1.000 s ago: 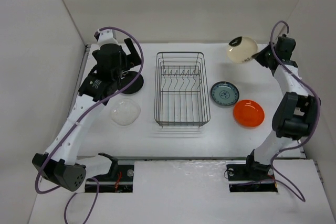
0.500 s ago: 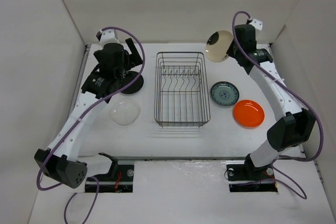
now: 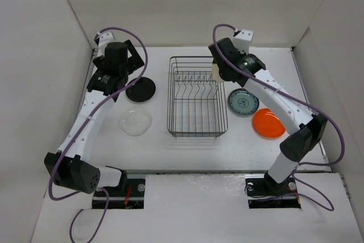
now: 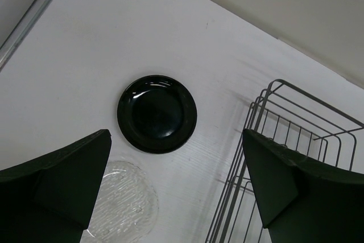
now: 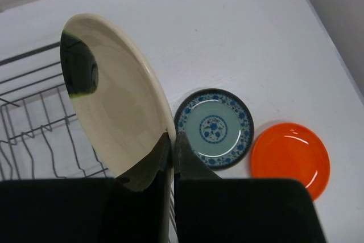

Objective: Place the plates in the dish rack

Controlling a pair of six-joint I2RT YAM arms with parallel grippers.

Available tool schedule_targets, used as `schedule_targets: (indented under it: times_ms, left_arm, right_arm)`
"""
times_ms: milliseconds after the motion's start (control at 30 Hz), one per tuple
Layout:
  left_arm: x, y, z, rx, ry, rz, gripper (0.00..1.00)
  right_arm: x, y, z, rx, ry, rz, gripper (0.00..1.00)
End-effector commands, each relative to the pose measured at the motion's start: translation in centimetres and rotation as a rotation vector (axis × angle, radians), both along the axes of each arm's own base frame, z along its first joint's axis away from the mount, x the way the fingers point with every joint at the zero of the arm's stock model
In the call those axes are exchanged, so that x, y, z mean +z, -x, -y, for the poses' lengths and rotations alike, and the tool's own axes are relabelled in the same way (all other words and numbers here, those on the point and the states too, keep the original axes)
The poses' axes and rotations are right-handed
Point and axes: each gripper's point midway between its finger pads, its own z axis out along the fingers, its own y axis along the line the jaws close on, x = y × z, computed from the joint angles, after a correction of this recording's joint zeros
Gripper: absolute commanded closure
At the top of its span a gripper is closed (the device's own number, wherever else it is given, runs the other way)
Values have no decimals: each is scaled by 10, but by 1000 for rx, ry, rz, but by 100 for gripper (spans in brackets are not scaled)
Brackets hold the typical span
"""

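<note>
Right, I'm pinching the cream plate [image 5: 114, 101] by its rim with the right gripper [image 5: 172, 140], clamped tight, holding it on edge above the dish rack's [image 3: 196, 135] far right corner. Meanwhile the left gripper [image 4: 176, 140] is hovering, spread wide, over the black plate [image 4: 157, 113]. The glass plate [image 4: 122, 209], teal plate [image 5: 213, 127] and orange plate [image 5: 290, 157] are lying on the table [image 3: 187, 152].

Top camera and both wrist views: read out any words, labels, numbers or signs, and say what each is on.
Nothing here can be read.
left arm: small pale marks on its black housing, too small to read.
teal plate: a blue flower pattern only, no words.
</note>
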Motion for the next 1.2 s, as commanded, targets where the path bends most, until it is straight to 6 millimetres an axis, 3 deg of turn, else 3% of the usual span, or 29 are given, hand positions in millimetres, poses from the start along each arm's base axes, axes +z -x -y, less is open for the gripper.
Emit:
schedule_targets:
  times_ms: [0,1167]
  left_arm:
    - [21,-3,3,-1,27,48,0]
    - [28,4,2,-13,30,72,0]
  right_arm:
    - [0,8,19,-105,71,0,100]
    - [-61,-22,-15,-94,215,-138,100]
